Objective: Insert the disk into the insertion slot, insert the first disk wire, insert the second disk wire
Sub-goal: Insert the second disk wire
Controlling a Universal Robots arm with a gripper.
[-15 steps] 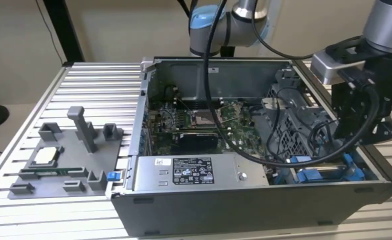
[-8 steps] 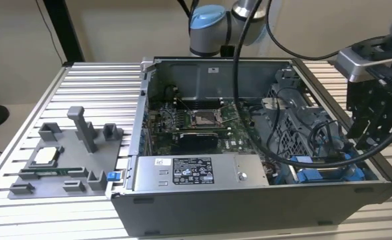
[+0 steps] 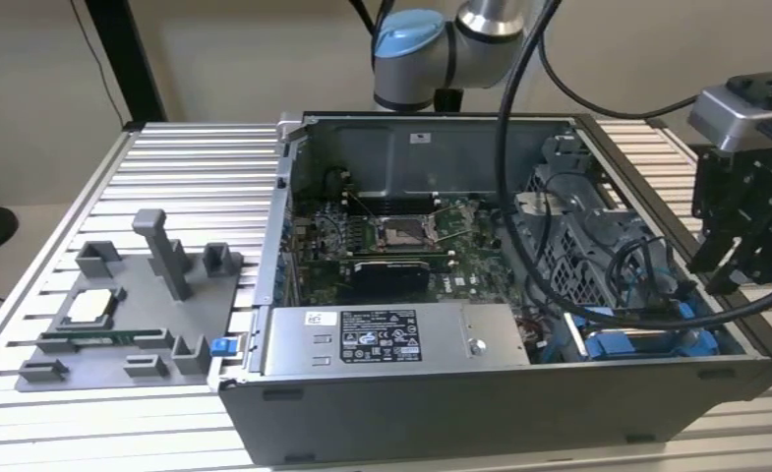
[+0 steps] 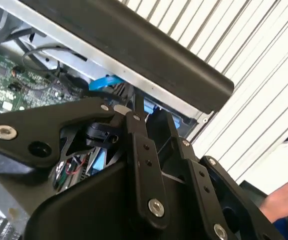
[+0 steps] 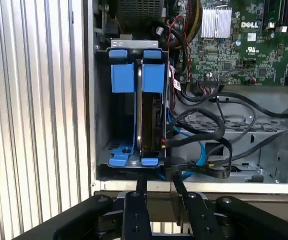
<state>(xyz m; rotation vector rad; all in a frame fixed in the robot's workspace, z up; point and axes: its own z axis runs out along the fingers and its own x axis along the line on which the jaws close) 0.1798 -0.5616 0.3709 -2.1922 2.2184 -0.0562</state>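
The disk [image 5: 151,117] stands on edge inside the insertion slot [image 5: 100,100], held in its bright blue frame; blue tabs show at both ends. In the exterior view the slot [image 3: 635,344] lies at the case's near corner on that view's right. My gripper [image 5: 158,186] hovers just outside the case wall at the disk's end, fingers apart with nothing between them. In the exterior view the gripper [image 3: 724,275] hangs above the case's edge on that view's right. A black wire [image 5: 203,117] and a blue wire [image 5: 201,152] curl beside the disk's end; whether they are plugged in is hidden.
A grey labelled power-supply box [image 3: 386,339] fills the case's front. The motherboard [image 3: 399,236] lies behind it. A grey fixture [image 3: 137,315] stands on the ribbed table at the exterior view's left. The arm's black cables [image 3: 510,147] hang over the case. A person's hand [image 4: 283,200] shows beyond the table.
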